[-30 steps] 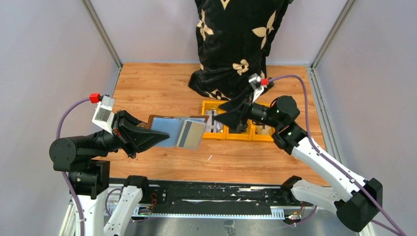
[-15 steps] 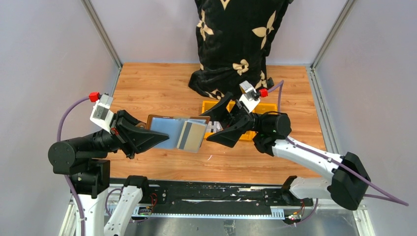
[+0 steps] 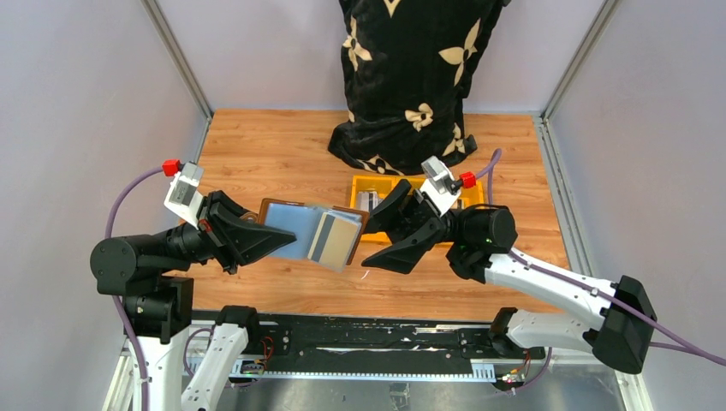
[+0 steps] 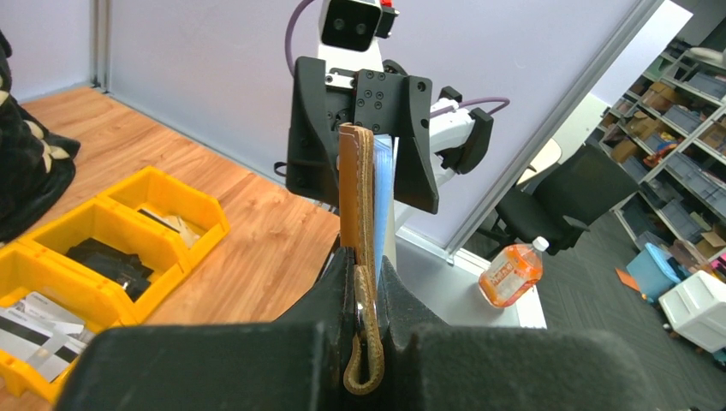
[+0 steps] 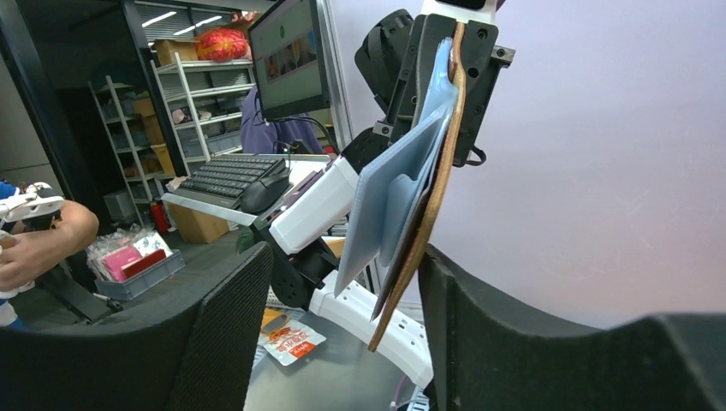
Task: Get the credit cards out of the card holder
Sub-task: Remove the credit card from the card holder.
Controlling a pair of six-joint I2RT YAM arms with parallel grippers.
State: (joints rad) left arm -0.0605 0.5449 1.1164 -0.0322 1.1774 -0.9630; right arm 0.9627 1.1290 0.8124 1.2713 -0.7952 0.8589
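Note:
My left gripper (image 3: 272, 241) is shut on the brown card holder (image 3: 295, 227) and holds it open in the air over the table. The holder's light-blue inner side faces up. A tan card with a dark stripe (image 3: 338, 238) sticks out of its right end. My right gripper (image 3: 374, 242) is open, and its jaws straddle that right end. In the right wrist view the holder's brown edge (image 5: 428, 214) and the light-blue sleeves (image 5: 385, 197) hang between the wide-open fingers (image 5: 223, 325). In the left wrist view the holder (image 4: 355, 188) stands edge-on in my shut gripper (image 4: 366, 278).
A row of yellow bins (image 3: 377, 184) stands behind the right gripper, with cards and dark items inside (image 4: 34, 330). A black cloth bag with tan flowers (image 3: 411, 77) stands at the back. Purple walls close off both sides.
My right arm has swung from over the yellow bins toward the left and nearer. Its open jaws are now at the card end of the holder. My left gripper has barely moved.

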